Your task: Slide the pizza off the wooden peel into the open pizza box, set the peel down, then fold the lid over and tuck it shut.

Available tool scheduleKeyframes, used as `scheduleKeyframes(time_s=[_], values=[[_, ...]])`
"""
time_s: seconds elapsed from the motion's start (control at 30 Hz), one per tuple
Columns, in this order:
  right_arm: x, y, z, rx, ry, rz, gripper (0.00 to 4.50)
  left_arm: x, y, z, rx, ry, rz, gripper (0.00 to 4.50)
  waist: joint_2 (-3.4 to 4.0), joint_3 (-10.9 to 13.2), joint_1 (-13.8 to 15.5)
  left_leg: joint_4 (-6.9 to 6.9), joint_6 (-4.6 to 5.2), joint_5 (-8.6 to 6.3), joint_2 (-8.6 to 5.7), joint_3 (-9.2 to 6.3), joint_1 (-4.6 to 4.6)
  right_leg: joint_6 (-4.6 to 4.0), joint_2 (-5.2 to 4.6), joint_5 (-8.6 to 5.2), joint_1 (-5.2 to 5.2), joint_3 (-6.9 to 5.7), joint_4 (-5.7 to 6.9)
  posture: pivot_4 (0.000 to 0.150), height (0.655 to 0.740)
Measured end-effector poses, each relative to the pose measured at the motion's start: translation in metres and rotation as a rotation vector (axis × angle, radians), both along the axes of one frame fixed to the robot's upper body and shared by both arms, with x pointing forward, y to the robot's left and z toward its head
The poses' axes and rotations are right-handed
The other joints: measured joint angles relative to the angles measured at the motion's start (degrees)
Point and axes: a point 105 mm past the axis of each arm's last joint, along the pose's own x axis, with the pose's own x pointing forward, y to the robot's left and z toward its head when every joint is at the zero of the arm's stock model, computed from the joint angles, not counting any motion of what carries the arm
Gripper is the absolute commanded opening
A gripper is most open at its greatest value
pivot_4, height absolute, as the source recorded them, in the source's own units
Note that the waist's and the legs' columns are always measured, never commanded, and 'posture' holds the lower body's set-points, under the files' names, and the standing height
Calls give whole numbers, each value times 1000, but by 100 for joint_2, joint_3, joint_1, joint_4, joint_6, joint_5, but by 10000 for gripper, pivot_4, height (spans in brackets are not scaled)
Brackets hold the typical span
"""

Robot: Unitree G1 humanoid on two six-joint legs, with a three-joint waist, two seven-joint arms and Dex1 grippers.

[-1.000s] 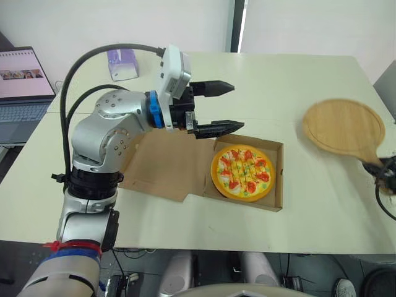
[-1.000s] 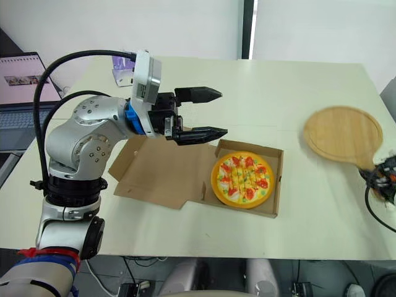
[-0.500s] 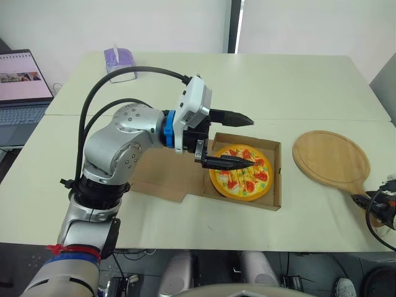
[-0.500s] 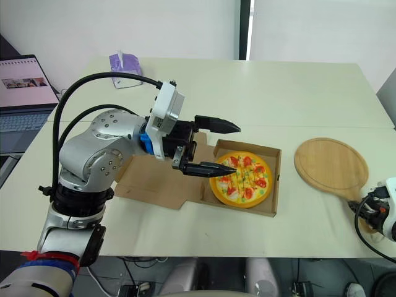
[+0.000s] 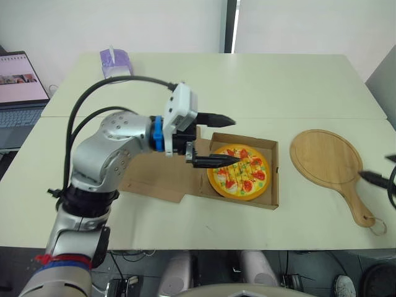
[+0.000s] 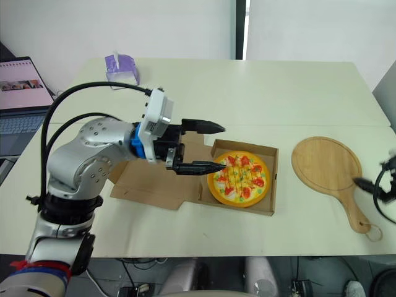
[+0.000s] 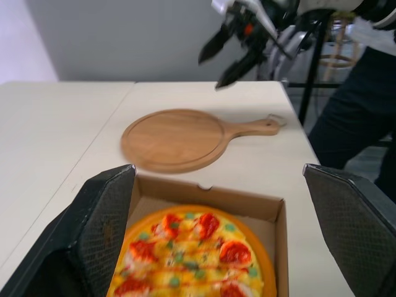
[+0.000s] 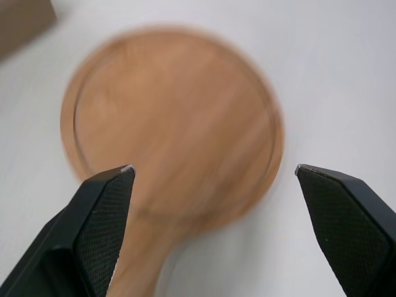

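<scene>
Pizza [image 5: 239,171] first: from my head cameras it lies flat in the tray of the pizza box [image 5: 274,185], so I take the sliding as done. The wooden peel [image 5: 326,162] lies on the table [image 5: 278,80] well to the right of the box, handle toward me, with nothing gripping it; that step looks finished too. The lid [image 5: 158,176] lies flat and open to the left of the tray, so folding and tucking are what is left. My left gripper [image 5: 234,140] hovers over the tray's left edge, fingers apart, holding nothing. My right gripper [image 6: 378,184] is a blur at the table's right edge, near the peel's handle.

From my left wrist, my two fingers stand wide apart, framing the pizza in its box. The peel lies beyond, and my right gripper hangs in the air past its handle, fingers spread.

From my right wrist, my fingers are wide apart over the peel's round blade, empty.
</scene>
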Motion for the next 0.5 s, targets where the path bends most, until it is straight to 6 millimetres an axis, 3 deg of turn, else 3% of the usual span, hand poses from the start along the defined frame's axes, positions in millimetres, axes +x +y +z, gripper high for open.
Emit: scheduleKeyframes(time_s=[0.07, 0.13, 0.3, 0.4, 0.5], values=[[13, 17, 10, 7, -54, 82, 44552, -1, 5, -1, -24, 24, 50, 45000, -6, 4, 14, 1, -1, 1, 0, -6, 0, -6, -1, 3, -1, -4, -2, 1500, 7400], [27, 46, 18, 59, -122, 193, 44552, -6, 13, -3, -73, 72, 127, 45000, -9, 5, 7, 1, -22, 11, 0, -5, -2, -8, -11, 5, -2, -1, 0, 1500, 7400], [44, 114, 13, 143, -155, 438, 44552, -23, 34, -22, -212, 274, 319, 45000, -16, 10, 48, 1, -26, 12, -3, -11, -7, -9, -23, 6, -24, -6, 4, 1500, 7400], [43, 166, 21, 201, -178, 641, 44552, -45, 64, -52, -355, 488, 519, 45000, -15, 8, 0, -6, -31, 7, 0, -12, -3, -11, -25, 6, -29, -6, 2, 1500, 7400], [41, 202, 20, 243, -170, 771, 44552, -63, 99, -84, -438, 681, 753, 45000, -30, 16, 86, -1, -32, 8, 0, -27, -7, -16, -27, 5, -27, -20, 1, 1500, 7400]])
